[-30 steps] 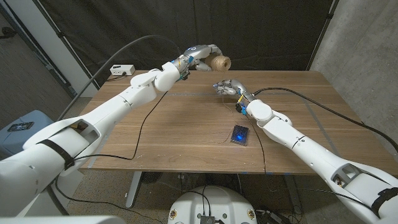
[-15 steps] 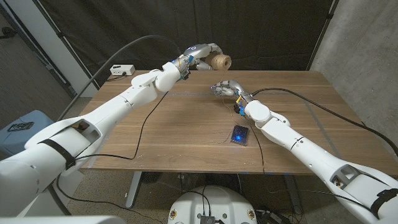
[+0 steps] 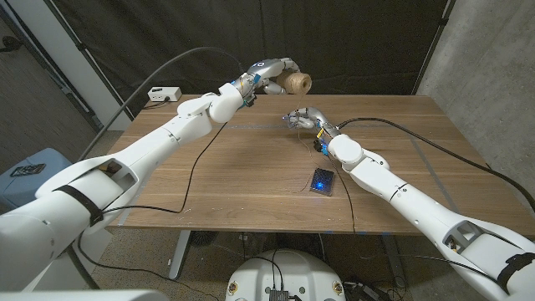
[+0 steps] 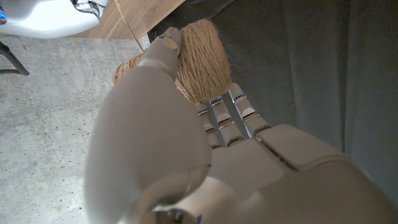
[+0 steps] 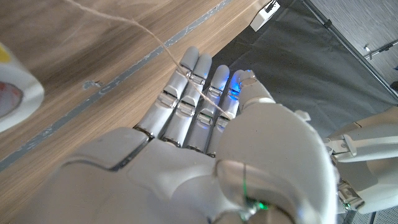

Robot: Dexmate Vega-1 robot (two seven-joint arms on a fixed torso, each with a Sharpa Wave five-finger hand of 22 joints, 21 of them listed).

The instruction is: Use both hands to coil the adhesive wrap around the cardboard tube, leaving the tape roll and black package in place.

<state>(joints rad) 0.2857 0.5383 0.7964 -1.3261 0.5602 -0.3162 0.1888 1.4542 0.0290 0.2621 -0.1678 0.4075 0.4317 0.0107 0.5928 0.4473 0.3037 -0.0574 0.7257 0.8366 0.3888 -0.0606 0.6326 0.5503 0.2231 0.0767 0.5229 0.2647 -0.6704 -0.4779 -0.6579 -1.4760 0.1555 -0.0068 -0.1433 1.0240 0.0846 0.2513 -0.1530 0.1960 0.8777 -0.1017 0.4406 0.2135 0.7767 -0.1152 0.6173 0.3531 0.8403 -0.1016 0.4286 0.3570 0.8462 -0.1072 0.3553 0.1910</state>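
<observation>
A cardboard tube wound with tan twine [image 3: 294, 83] hangs above the table's far edge, gripped by my left hand [image 3: 269, 73]. In the left wrist view the fingers [image 4: 233, 118] wrap the twine bundle [image 4: 199, 59] and the thumb lies on top. My right hand [image 3: 303, 118] hovers over the far middle of the table [image 3: 251, 167]. A thin twine strand [image 5: 155, 40] crosses its fingers [image 5: 186, 106] and ends at the thumb [image 5: 249, 84], pinched there. The black package [image 3: 320, 181], lit blue, lies on the table nearer me. No adhesive wrap is evident; the strand looks like twine.
A small white box [image 3: 164, 94] sits at the far left corner. Black cables [image 3: 196, 163] trail over the table from both arms. A blurred white rounded thing [image 5: 15, 93] lies near my right hand. A dark curtain hangs behind the table.
My right hand has edged slightly left and away from me with the strand. The left hand with the wound tube has barely moved.
</observation>
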